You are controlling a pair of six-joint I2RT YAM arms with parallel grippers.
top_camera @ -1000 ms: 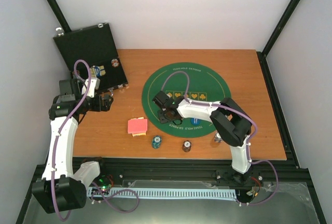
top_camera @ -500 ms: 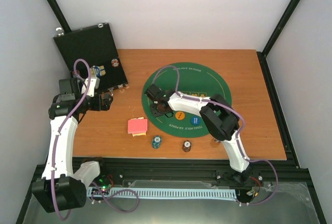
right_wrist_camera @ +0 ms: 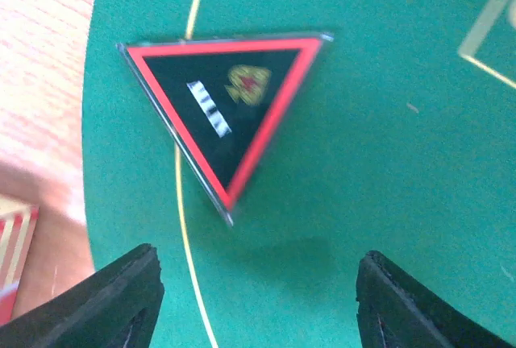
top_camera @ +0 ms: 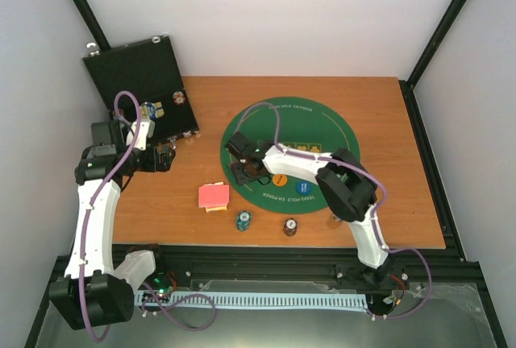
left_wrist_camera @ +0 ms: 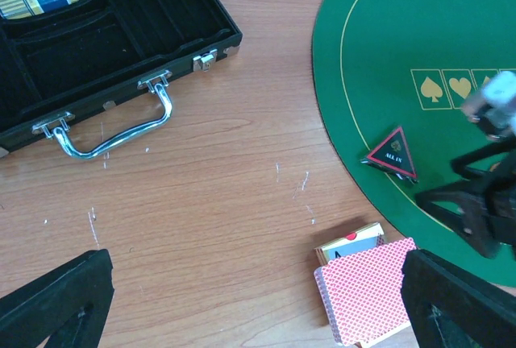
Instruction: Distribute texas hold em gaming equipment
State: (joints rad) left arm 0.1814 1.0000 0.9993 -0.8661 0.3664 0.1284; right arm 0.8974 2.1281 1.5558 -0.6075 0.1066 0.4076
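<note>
Right claw (right_wrist_camera: 258, 261) jaws apart, empty. Dark triangle (right_wrist_camera: 230, 110) flat on mat (right_wrist_camera: 387, 163) just ahead, between tips. Left claw (left_wrist_camera: 256, 263) wide open, cards (left_wrist_camera: 367, 287) just ahead beside one finger, case (left_wrist_camera: 121, 50) farther ahead.

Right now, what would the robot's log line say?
right gripper: open near triangle marker | marker: flat on green mat | left gripper: open, empty

The left arm (top_camera: 90, 219) and right arm (top_camera: 364, 231) have white shells, black joints and looping purple cables (top_camera: 121, 105). The left tool (left_wrist_camera: 258, 304) and right tool (right_wrist_camera: 256, 296) carry black wedge-shaped fingers (right_wrist_camera: 121, 300).
</note>
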